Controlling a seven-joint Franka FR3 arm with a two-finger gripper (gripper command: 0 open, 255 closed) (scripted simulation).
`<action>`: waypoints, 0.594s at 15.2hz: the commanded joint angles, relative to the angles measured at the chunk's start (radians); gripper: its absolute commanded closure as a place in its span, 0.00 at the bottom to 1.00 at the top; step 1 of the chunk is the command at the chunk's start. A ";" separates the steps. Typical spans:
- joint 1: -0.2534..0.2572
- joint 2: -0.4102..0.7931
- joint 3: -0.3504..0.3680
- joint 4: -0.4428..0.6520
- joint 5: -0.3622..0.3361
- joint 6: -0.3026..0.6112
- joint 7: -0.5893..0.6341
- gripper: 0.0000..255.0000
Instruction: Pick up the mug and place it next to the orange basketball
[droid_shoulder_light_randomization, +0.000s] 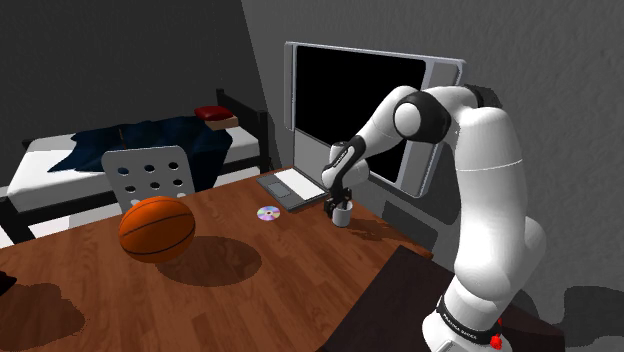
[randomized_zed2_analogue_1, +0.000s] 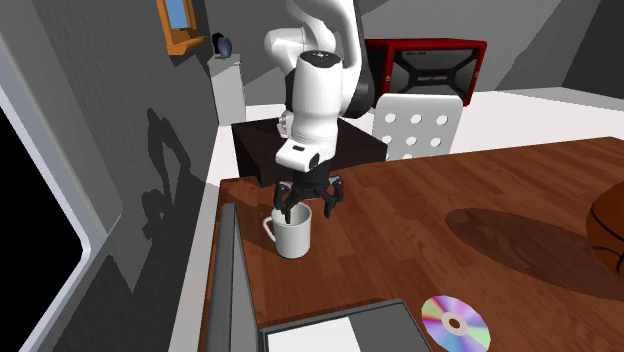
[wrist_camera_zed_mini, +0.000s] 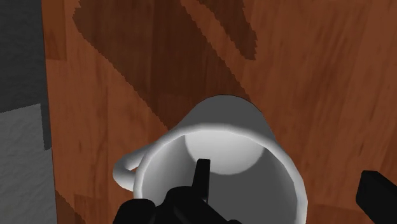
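A white mug (randomized_zed2_analogue_1: 293, 238) stands upright on the brown wooden table (randomized_zed2_analogue_1: 420, 240), close to the table's edge by the television; its handle points toward the second exterior view's left. My black gripper (randomized_zed2_analogue_1: 308, 208) hangs straight down over its rim, open. In the wrist view, one finger (wrist_camera_zed_mini: 202, 175) reaches inside the mug (wrist_camera_zed_mini: 222, 133) and the other finger (wrist_camera_zed_mini: 378, 191) stands outside its wall, with my gripper (wrist_camera_zed_mini: 286, 173) not clasping it. The orange basketball (droid_shoulder_light_randomization: 157, 228) rests on the table far toward the shoulder view's left of the mug (droid_shoulder_light_randomization: 342, 214) and my gripper (droid_shoulder_light_randomization: 338, 203).
A shiny disc (droid_shoulder_light_randomization: 268, 212) and an open laptop (droid_shoulder_light_randomization: 285, 188) lie between the mug and the ball, near the wall-mounted television, a black screen. A white chair (droid_shoulder_light_randomization: 148, 178) stands behind the ball, a bed (droid_shoulder_light_randomization: 120, 150) beyond. A dark box (randomized_zed2_analogue_1: 310, 150) borders the table.
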 joint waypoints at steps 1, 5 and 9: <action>-0.001 0.011 0.001 0.005 0.001 0.006 0.000 0.00; -0.001 0.011 0.001 0.006 0.001 0.006 0.000 0.00; -0.001 0.011 0.001 0.005 0.001 0.006 0.000 1.00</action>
